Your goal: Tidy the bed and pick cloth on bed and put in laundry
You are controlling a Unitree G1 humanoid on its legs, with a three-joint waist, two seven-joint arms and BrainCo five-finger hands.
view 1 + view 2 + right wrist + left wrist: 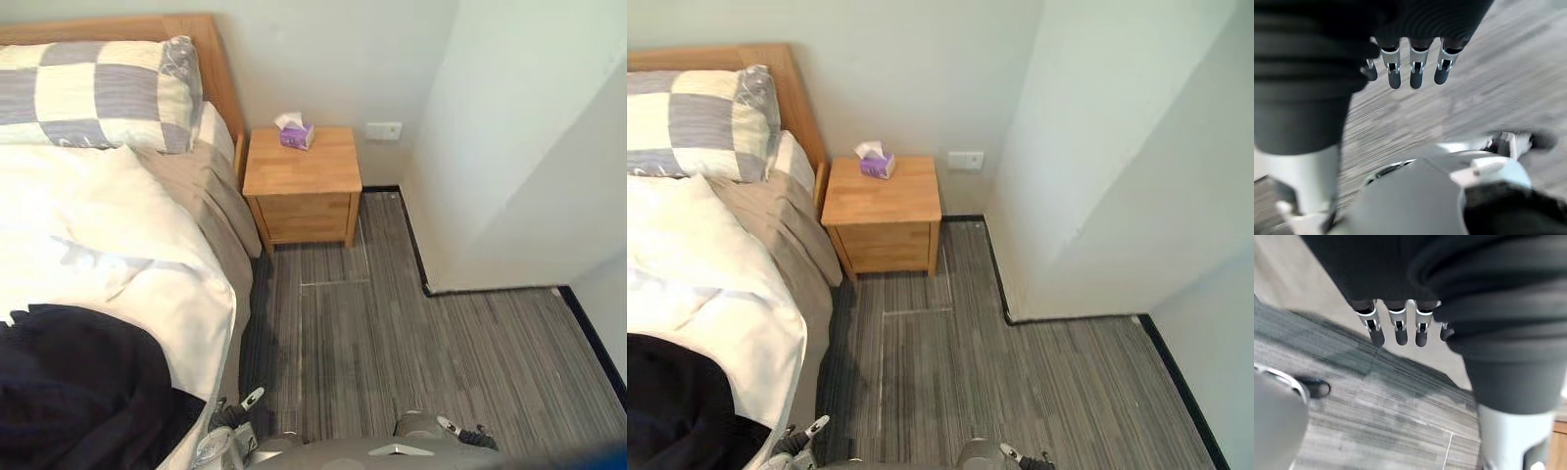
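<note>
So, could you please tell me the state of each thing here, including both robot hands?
dark cloth: heaped on the bed, not picked up
white duvet: rumpled, dark cloth lying on it
checked pillow: lying at the bed's head
nightstand: front closed
tissue box: upright on the nightstand, one tissue sticking out
left robot hand: open, empty, over the floor
right robot hand: open, empty, over the floor
</note>
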